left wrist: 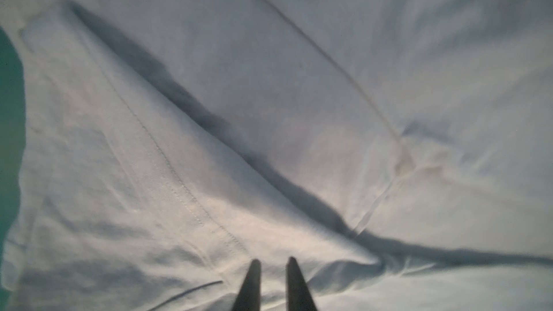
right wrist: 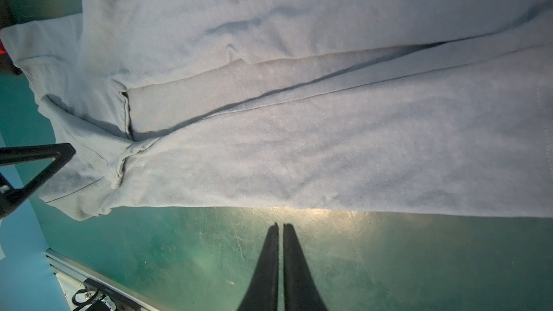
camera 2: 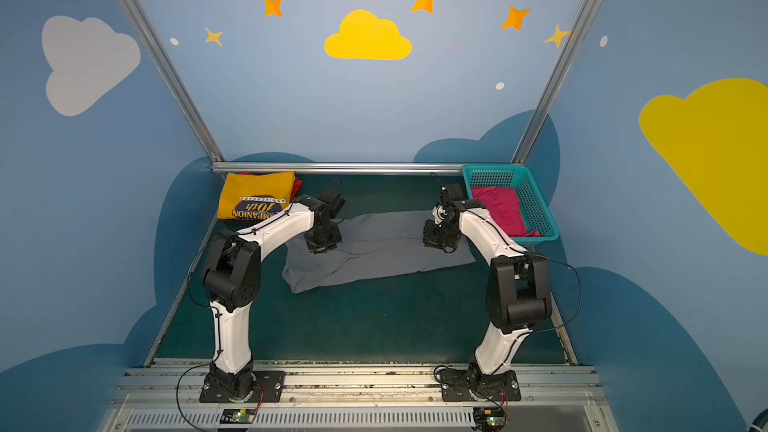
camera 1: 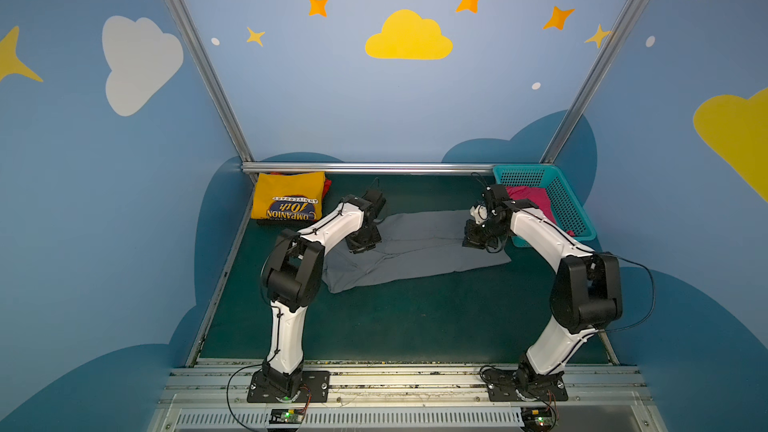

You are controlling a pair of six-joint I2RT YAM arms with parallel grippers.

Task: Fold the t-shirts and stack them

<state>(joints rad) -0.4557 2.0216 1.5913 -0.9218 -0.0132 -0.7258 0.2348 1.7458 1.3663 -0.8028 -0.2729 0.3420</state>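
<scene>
Progress check on the shirt folding: I'd call it somewhere between a third and halfway done. Yellow COMPANION tee (camera 1: pixel 289 197) is already folded into a neat square at the far left corner of the worktop (camera 1: pixel 395 326). A bit of red cloth (camera 1: pixel 328 187) pokes out from under it, so maybe that's a stack going, but I can't tell what the red thing is.

Slate-grey tee (camera 1: pixel 419 247) lies flat toward the far edge, between the two arms. Its long sides are turned in, so it's one long strip, and the sleeve end looks a bit bunched in the right wrist view. My guess is it needs the crosswise folds and then a trip over to the yellow pile.

Magenta-pink tee (camera 2: pixel 498 209) sits loose in the teal basket (camera 1: pixel 523 169) at the far right corner. It's not folded as far as I can see, so that one's all to do.

Left gripper (left wrist: pixel 273 264) hangs right over the sleeve end of the grey strip, fingertips parted a little with nothing pinched between them. Right gripper (right wrist: pixel 280 228) is pressed closed and empty, tips over bare worktop just off the shirt's edge
</scene>
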